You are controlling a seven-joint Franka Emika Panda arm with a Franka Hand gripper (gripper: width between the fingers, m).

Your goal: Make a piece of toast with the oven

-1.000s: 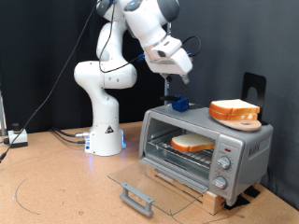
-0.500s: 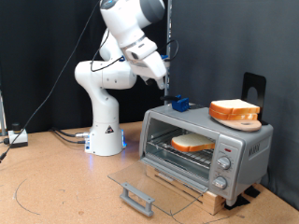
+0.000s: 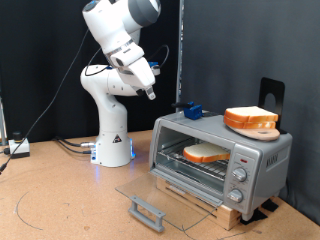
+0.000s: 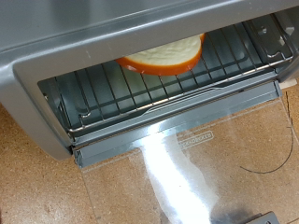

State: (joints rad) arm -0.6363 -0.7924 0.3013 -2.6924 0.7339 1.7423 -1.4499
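Observation:
The silver oven [image 3: 266, 158] stands at the exterior view's right with its glass door [image 3: 168, 195] folded down flat and the grey bar handle [image 3: 146, 211] at the front. The piece of toast [image 3: 205, 153] lies on the wire rack inside. My gripper [image 3: 150, 91] is up in the air to the exterior view's left of the oven, well clear of it, with nothing seen in it. The wrist view looks down on the oven [image 4: 56, 37], the toast [image 4: 163, 54] on the rack and the open door [image 4: 187, 154]; no fingers show there.
A round wooden dish with two stacked bread slices [image 3: 252, 120] sits on the oven's top, beside a small blue object [image 3: 191, 111]. A black stand [image 3: 272, 95] rises behind. The knobs [image 3: 238, 179] are on the oven's right side. The robot base [image 3: 112, 140] stands at the back left.
The arm has swung away from above the oven toward the exterior view's left. The toast stays on the rack and the door stays open.

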